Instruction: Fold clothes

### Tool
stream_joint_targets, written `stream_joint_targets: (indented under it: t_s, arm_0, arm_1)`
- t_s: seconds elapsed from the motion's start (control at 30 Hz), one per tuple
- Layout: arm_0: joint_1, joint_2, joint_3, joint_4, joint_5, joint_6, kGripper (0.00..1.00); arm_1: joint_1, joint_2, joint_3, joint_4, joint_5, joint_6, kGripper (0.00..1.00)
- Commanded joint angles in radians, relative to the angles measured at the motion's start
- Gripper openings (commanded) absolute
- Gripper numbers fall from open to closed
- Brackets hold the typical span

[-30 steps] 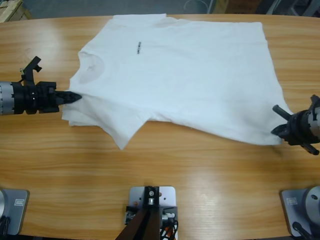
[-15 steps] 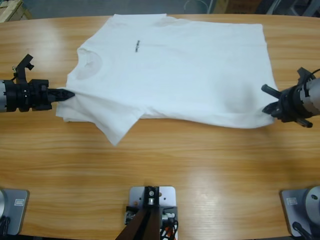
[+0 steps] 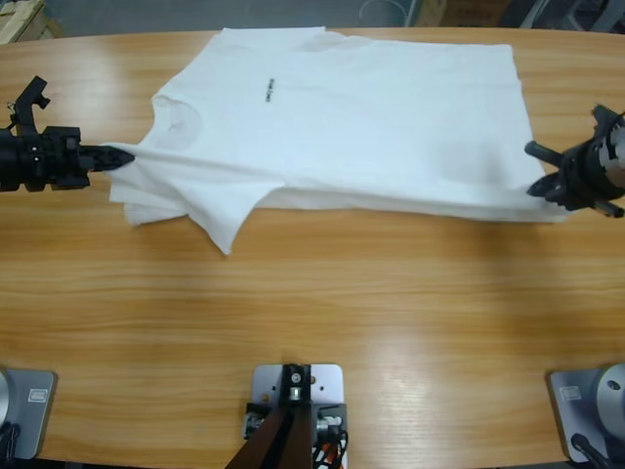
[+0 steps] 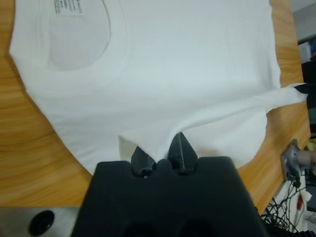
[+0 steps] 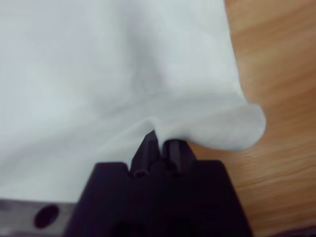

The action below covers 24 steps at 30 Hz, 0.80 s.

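Wooden table (image 3: pixel 322 322), one white T-shirt (image 3: pixel 371 127); two grippers pinching it

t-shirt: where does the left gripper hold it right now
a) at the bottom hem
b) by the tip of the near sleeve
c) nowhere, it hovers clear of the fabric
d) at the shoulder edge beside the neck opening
d: the left gripper pinches the T-shirt at the shoulder edge beside the round neck opening.

Both arms end in a matte black gripper body (image 4: pixel 163 197) with two pointed black jaws
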Motion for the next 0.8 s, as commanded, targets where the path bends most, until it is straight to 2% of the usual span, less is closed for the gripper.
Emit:
stream_joint_targets:
  t_s: [0.03, 0.3, 0.63, 0.8]
  arm_0:
    - [0.019, 0.091, -0.041, 0.014, -0.023, 0.020, 0.000]
    - [0.023, 0.168, -0.082, 0.014, -0.023, 0.038, 0.000]
    - [0.082, 0.211, -0.110, 0.015, -0.035, 0.064, 0.000]
    - [0.094, 0.229, -0.110, 0.026, -0.035, 0.087, 0.000]
  arm_1:
    - [-0.019, 0.126, -0.063, 0.016, -0.010, -0.097, 0.000]
    - [-0.025, 0.212, -0.161, 0.042, -0.019, -0.171, 0.000]
    - [-0.123, 0.233, -0.224, 0.078, -0.037, -0.251, 0.000]
    - [-0.127, 0.261, -0.231, 0.079, -0.041, -0.258, 0.000]
